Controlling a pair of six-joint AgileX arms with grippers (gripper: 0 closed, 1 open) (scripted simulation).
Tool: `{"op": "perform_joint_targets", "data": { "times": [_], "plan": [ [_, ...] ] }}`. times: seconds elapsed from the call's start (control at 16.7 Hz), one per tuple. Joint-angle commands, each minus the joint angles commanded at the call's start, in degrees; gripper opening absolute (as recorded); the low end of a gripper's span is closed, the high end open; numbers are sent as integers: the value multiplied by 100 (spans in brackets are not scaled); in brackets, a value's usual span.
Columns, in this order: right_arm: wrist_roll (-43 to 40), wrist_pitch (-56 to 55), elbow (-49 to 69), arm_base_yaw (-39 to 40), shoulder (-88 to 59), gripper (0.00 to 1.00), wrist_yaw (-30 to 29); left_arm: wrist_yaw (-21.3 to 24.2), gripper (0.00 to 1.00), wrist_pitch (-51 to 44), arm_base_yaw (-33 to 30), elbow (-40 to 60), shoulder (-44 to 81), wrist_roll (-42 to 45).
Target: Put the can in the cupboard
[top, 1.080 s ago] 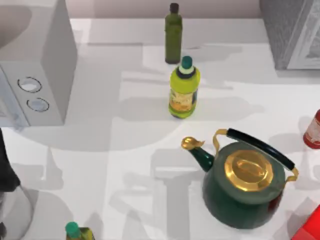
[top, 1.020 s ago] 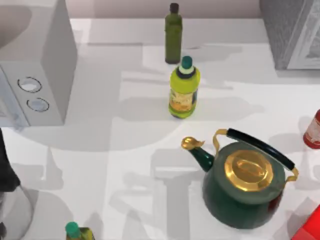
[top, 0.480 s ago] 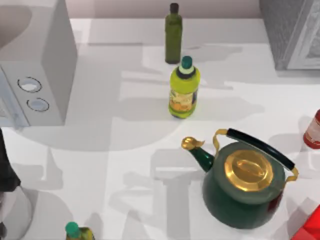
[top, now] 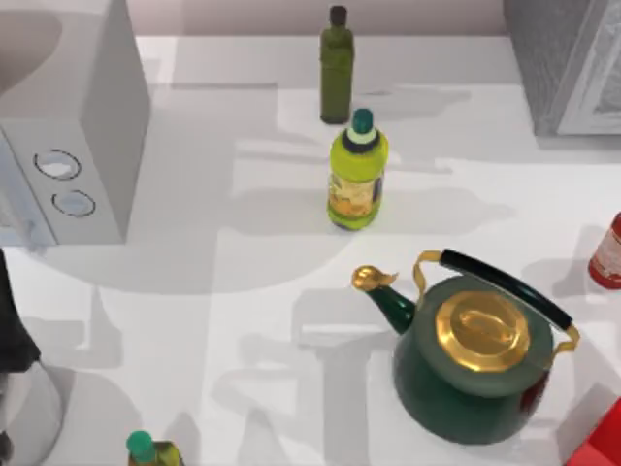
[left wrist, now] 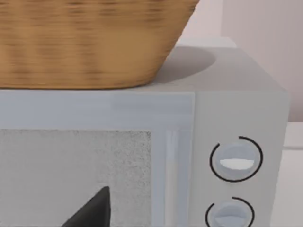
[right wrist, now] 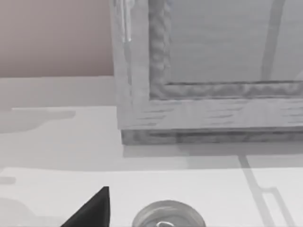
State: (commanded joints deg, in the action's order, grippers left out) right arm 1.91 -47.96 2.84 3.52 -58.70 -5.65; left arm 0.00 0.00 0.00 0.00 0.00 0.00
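The can (top: 607, 252), a small red cylinder with a white label band, stands upright at the table's right edge, right of the green kettle (top: 475, 354). In the right wrist view its silvery top (right wrist: 168, 216) lies just below the camera, with a dark part of my right gripper (right wrist: 92, 210) beside it. The cupboard (top: 568, 58), grey and speckled, stands at the far right corner. Its pale framed door (right wrist: 227, 47) looks closed, facing the right wrist camera. My left arm (top: 12, 330) is parked at the lower left edge, its gripper (left wrist: 92, 210) facing the box with two knobs.
A light grey box with two round knobs (top: 73, 146) with a wicker basket (left wrist: 90, 42) on top fills the far left. A dark green bottle (top: 336, 68) and a yellow bottle (top: 357, 173) stand mid-table. A red block (top: 604, 445) and another bottle cap (top: 144, 447) sit at the near edge.
The objects have not moved. Shadows on the right side of the table near the can have shifted slightly.
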Motion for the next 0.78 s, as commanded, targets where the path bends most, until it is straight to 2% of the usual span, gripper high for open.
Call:
{"op": "perform_joint_targets", "data": {
  "times": [0.42, 0.78],
  "plan": [
    [110, -2746, 114, 295, -3440, 100, -248, 0, 100, 0, 0, 0, 0, 0],
    [165, -4091, 149, 457, -5136, 100, -365, 0, 100, 0, 0, 0, 0, 0]
  ]
}}
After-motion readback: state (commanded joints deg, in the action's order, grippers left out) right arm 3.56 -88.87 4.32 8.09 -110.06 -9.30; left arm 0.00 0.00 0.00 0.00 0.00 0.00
